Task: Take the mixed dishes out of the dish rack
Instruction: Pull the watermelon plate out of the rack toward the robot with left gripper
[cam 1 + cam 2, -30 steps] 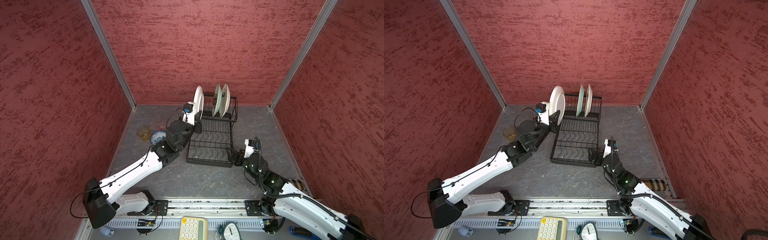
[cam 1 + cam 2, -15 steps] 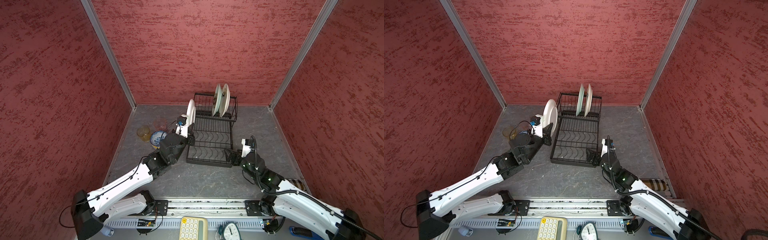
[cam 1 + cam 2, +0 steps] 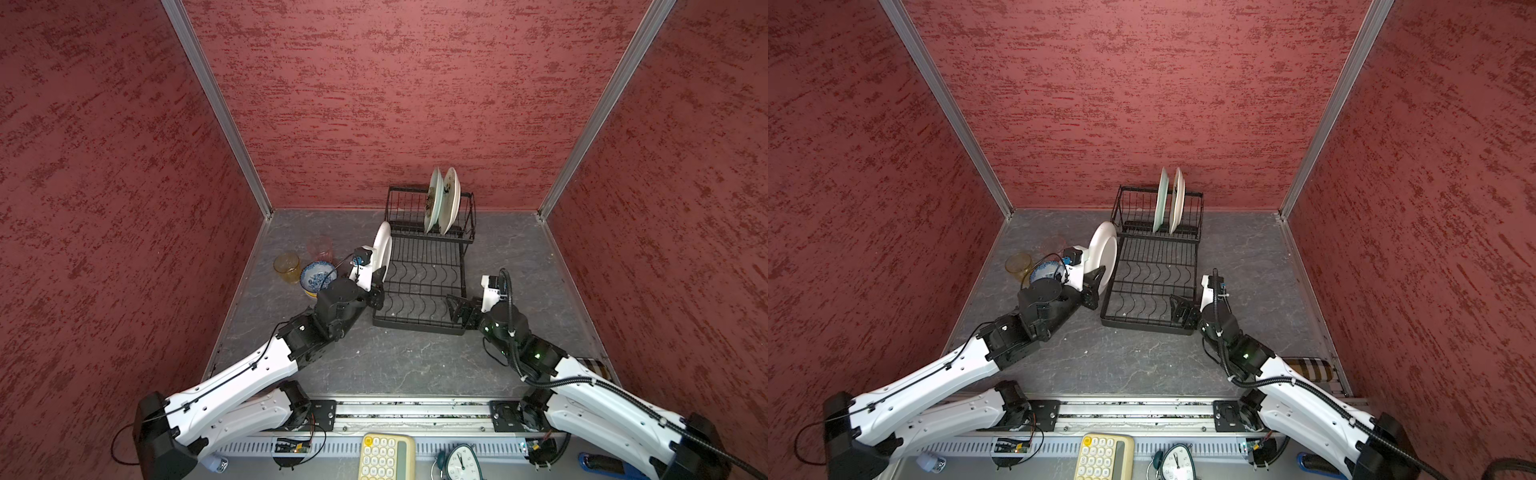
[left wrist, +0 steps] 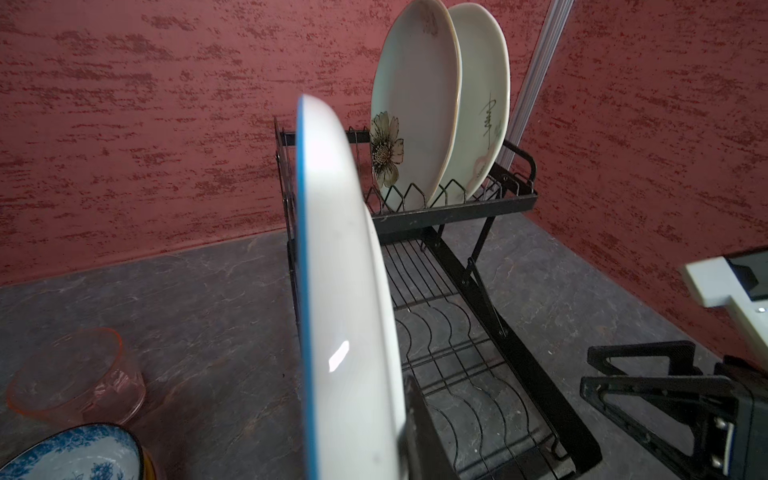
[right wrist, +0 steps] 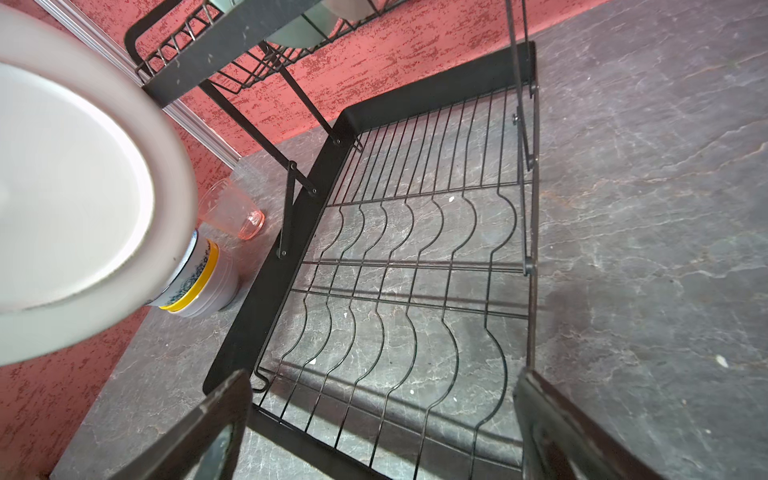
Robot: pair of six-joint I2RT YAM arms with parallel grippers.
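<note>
The black wire dish rack [image 3: 415,328] [image 3: 1146,325] stands at the back middle. A pale green plate [image 3: 434,199] [image 4: 415,104] and a cream plate [image 3: 451,199] [image 4: 484,95] stand upright in its raised basket. My left gripper [image 3: 376,286] [image 3: 1094,286] is shut on the lower rim of a white plate [image 3: 381,253] [image 4: 345,311], held on edge just left of the rack. My right gripper [image 3: 457,307] [image 5: 382,399] is open and empty over the low tray's front right corner. Left of the rack stand a blue-white bowl [image 3: 318,276], stacked on other bowls, an amber tumbler [image 3: 286,266] and a pink tumbler [image 4: 75,374].
Red walls close in the left, back and right sides. A metal rail [image 3: 415,409] runs along the front edge, with a yellow keypad [image 3: 386,457] and a clock [image 3: 461,459] beyond it. A plaid object [image 3: 594,365] lies at the right edge.
My left arm has carried the white plate down and leftward, from the rack's top tier to beside the low tray. My right gripper has crept slightly toward the rack, still open.
</note>
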